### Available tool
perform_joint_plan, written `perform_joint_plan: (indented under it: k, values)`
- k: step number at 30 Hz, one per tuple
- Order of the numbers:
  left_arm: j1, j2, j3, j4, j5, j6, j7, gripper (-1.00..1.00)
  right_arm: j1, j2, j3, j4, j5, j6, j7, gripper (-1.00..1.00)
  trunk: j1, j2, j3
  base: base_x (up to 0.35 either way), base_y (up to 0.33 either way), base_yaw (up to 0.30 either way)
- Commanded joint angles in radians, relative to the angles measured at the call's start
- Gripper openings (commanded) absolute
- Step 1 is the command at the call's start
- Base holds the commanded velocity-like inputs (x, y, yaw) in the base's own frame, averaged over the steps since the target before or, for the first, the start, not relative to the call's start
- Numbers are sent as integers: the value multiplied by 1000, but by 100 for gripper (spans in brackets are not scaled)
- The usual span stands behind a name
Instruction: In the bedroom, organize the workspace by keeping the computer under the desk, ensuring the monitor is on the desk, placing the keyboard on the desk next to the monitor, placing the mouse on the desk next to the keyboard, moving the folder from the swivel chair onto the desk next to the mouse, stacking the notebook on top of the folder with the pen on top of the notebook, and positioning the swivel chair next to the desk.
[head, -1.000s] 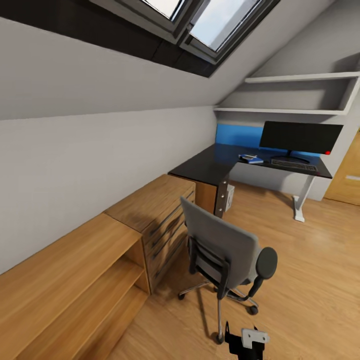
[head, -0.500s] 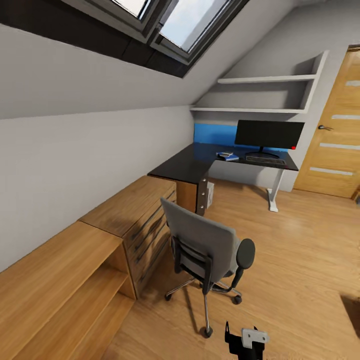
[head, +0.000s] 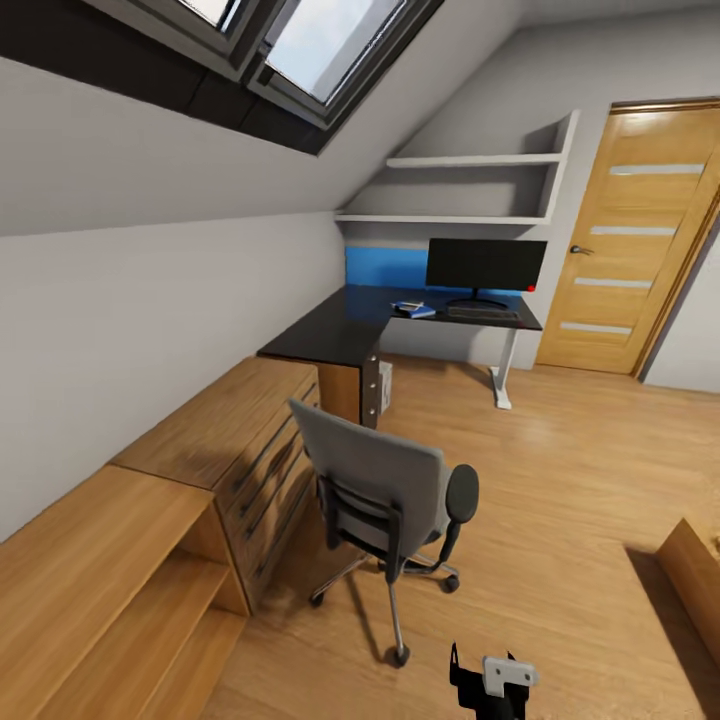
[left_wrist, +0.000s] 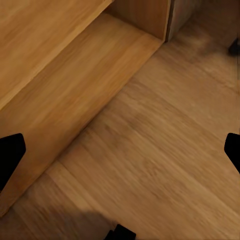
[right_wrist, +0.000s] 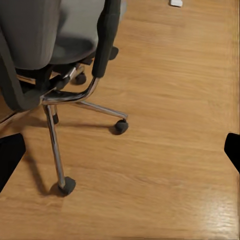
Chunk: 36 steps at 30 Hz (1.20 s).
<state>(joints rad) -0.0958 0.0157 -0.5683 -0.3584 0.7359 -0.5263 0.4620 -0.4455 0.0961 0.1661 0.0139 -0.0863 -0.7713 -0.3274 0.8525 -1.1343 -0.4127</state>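
The swivel chair (head: 385, 495) is standing on the wooden floor (head: 560, 500) with its grey back turned toward the camera, just beside the light wooden dresser (head: 255, 440) and well short of the bench (head: 340, 330). Its chrome star base and castors are resting on the floor, as the right wrist view shows from close by (right_wrist: 65, 65). The black L-shaped bench is sitting in the far corner under the sloped ceiling. On it the monitor (head: 486, 265) is standing upright, with the keyboard (head: 484, 313) lying just in front of its stand. A small blue and white item (head: 413, 309), too small to identify, is lying to the left of the keyboard. The computer (head: 385, 381) is showing as a light grey box under the bench, next to the drawers with silver knobs.

The left pincer (left_wrist: 120, 150) is pointing down at the floor beside a low wooden shelf unit (left_wrist: 60, 75), its dark fingertips spread wide apart at the picture's two sides. The right pincer (right_wrist: 120, 150) is likewise aiming down at the floor by the chair's base, fingers parted and holding nothing. A wooden door (head: 625, 240) is standing to the right of the bench.
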Motion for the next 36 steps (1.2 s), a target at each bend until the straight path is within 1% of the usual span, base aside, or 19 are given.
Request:
perform_joint_plan:
  k: [1, 17, 23, 32, 36]
  values:
    - [0, 1, -9, -2, 5, -2, 8, 100, -1, 1, 9, 1, -9, -4, -2, 100, 0, -1, -1, 0, 182, -290]
    - [0, 1, -9, -2, 5, -2, 8, 100, -1, 1, 9, 1, -8, -3, -2, 100, 0, -1, -1, 0, 65, -290]
    - [0, 1, -9, -2, 5, -2, 7, 100, -1, 1, 9, 1, -8, -4, -2, 100, 0, -1, -1, 0, 211, -290]
    - [0, 1, -9, -2, 5, -1, 7, 100, -1, 1, 9, 1, -7, -3, -2, 100, 0, -1, -1, 0, 284, -290]
    - [0, 1, -9, -2, 5, -1, 7, 100, -1, 1, 9, 1, -8, -3, -2, 100, 0, -1, -1, 0, 150, -218]
